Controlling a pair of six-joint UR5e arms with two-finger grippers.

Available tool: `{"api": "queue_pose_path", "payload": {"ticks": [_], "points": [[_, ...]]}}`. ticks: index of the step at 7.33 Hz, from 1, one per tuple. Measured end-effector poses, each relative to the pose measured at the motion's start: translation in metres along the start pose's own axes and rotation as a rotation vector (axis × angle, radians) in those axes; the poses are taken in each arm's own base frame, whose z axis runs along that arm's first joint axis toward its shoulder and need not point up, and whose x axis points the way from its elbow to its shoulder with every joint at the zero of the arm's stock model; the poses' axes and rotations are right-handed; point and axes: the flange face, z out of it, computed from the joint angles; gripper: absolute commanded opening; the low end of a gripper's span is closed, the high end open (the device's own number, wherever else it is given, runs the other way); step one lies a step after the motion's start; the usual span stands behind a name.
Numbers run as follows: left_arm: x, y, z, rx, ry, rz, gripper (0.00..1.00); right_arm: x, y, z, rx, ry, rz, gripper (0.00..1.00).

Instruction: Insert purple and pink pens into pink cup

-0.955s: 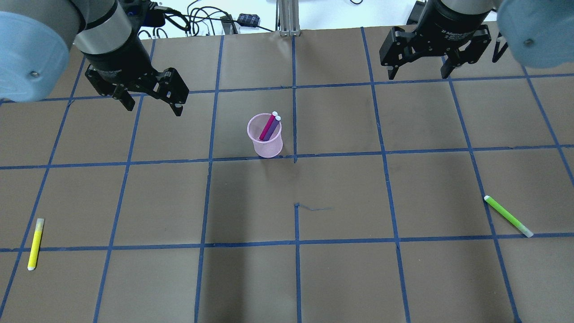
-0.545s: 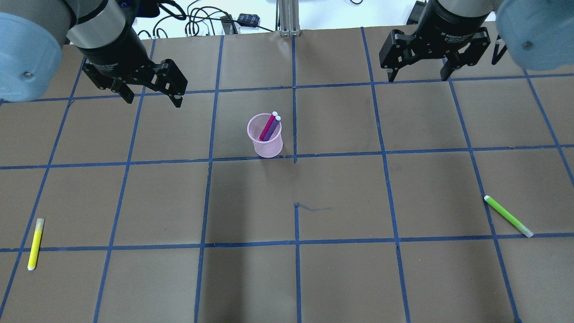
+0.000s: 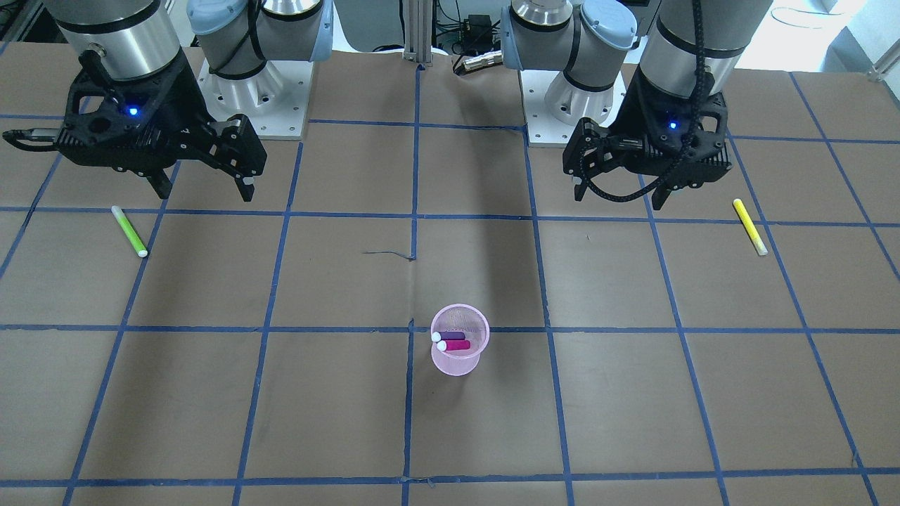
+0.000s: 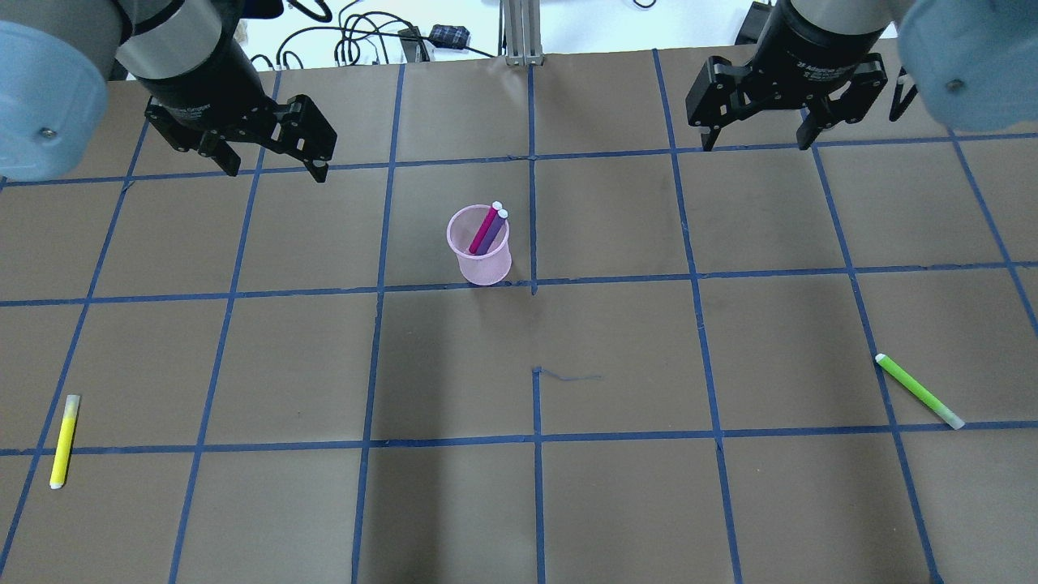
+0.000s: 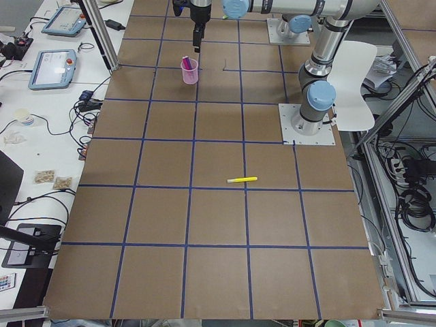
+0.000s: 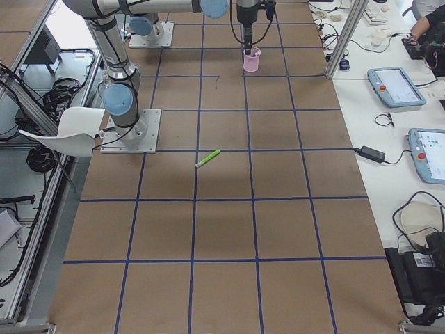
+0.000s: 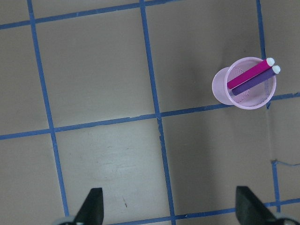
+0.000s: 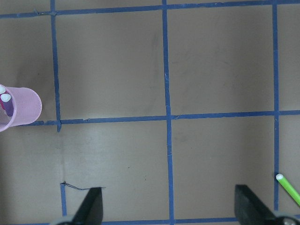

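Front-facing view: the cup (image 3: pixel 457 365) stands upright on the table (image 3: pixel 281 393), by a grid crossing near the middle. The purple pen (image 3: pixel 453 336) and pink pen (image 3: pixel 459 345) are both inside it, side by side, white tips at the rim. The left gripper (image 3: pixel 617 199) hangs above the table, jaws spread, holding nothing. The right gripper (image 3: pixel 205 195) is likewise spread and empty. A yellow pen (image 3: pixel 749 226) lies near the left gripper, and a green pen (image 3: pixel 130 232) near the right one.

Overhead view: both grippers are toward the far edge, one on each side, well apart from the cup. Both pens lean against the cup's far-right rim. The yellow and green pens lie flat at the near left and near right.

Left side view: the cup with its pens stands far down the table. The yellow pen lies flat, nearer.

Right side view: the cup is at the far end. The green pen lies mid-table.

Left wrist view: the fingers are apart with nothing between them. The cup with both pens is at upper right.

Right wrist view: the fingers are apart and empty. The cup is cut off at the left edge, and the green pen's tip shows at lower right.
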Motion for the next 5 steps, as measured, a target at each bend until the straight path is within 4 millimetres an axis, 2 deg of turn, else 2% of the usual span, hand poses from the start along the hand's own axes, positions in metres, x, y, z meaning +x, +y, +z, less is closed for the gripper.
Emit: {"api": "queue_pose_path", "payload": {"ticks": [5], "points": [[0.0032,0.0036,0.0025,-0.006,0.021,0.001,1.0,-0.0015,0.0011,0.0007,-0.004,0.001,-0.012,1.0]]}}
